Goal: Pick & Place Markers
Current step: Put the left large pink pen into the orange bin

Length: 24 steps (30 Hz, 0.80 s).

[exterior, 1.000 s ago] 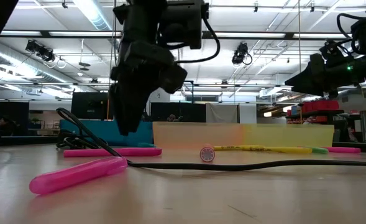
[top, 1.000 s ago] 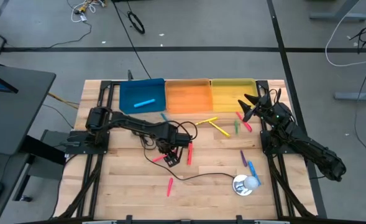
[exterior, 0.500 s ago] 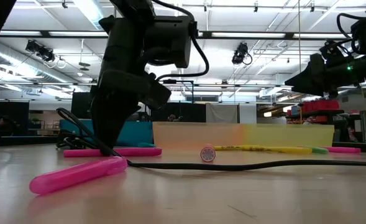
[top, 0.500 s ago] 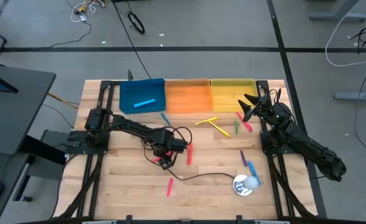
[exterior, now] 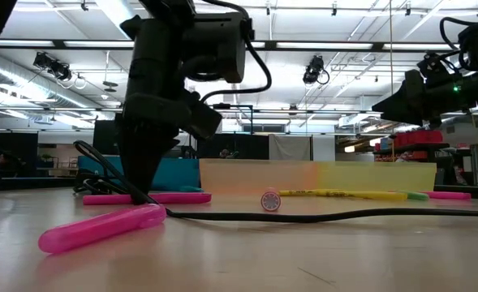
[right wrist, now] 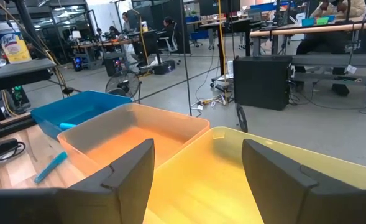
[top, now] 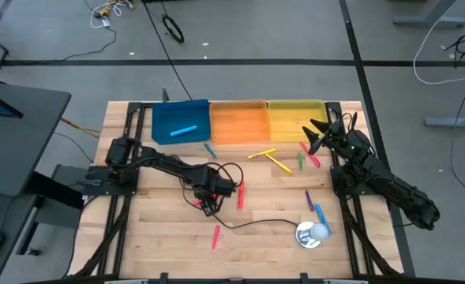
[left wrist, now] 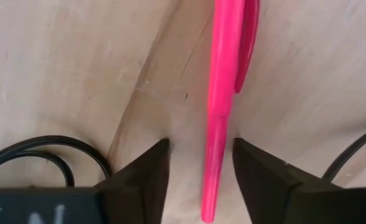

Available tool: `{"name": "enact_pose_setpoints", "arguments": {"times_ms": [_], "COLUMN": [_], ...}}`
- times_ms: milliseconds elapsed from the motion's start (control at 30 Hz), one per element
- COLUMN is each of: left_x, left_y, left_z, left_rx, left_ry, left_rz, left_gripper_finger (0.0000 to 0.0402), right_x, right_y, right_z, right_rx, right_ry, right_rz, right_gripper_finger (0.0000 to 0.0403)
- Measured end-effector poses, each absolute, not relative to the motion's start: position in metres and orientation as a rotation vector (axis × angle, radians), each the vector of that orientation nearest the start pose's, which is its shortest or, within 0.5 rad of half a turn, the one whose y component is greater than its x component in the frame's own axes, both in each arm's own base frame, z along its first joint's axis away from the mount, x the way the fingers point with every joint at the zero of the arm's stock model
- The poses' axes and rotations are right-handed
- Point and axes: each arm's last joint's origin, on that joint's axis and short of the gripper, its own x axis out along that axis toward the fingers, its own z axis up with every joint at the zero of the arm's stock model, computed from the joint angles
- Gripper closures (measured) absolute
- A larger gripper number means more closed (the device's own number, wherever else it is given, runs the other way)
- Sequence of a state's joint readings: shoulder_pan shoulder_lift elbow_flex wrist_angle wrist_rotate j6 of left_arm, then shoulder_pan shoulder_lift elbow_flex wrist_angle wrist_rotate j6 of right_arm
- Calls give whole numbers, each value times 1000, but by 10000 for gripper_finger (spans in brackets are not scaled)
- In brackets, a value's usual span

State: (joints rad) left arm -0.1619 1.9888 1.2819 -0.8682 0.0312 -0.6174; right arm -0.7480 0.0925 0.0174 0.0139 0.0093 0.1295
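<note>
Left gripper (left wrist: 197, 163) down on table, fingers either side of pink marker (left wrist: 219, 106), not yet clamped. Other markers (top: 283, 164) loose on wood. Far back, blue tray (top: 180, 120) holds one blue marker (top: 184, 130). Right gripper (top: 313, 135) open, waiting. Mostly undone.

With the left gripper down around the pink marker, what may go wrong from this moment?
1. The left gripper straddles the pink marker with a gap on each side and slightly off-centre, so closing may roll or tilt it instead of gripping it.
2. The black cable lies right beside one finger; the gripper may snag or drag it when lifting.
3. The right gripper hovers near the yellow tray, probably no conflict.
</note>
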Motion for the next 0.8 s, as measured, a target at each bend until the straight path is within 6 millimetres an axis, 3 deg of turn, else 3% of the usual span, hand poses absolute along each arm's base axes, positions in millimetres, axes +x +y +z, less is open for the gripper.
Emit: {"name": "enact_pose_setpoints", "arguments": {"times_ms": [467, 800], "left_x": [349, 351], "left_y": [-58, -57], "left_z": [132, 140], "left_rx": [-382, -294], "left_ry": [1543, 1546], "left_rz": [332, 285], "left_gripper_finger": [373, 376], "right_x": [75, 75], "right_y": [-70, -70], "right_z": [163, 163], "right_rx": [146, 146], "right_ry": [10, 10], "right_rz": [-760, -760], "right_gripper_finger": [158, 158]}}
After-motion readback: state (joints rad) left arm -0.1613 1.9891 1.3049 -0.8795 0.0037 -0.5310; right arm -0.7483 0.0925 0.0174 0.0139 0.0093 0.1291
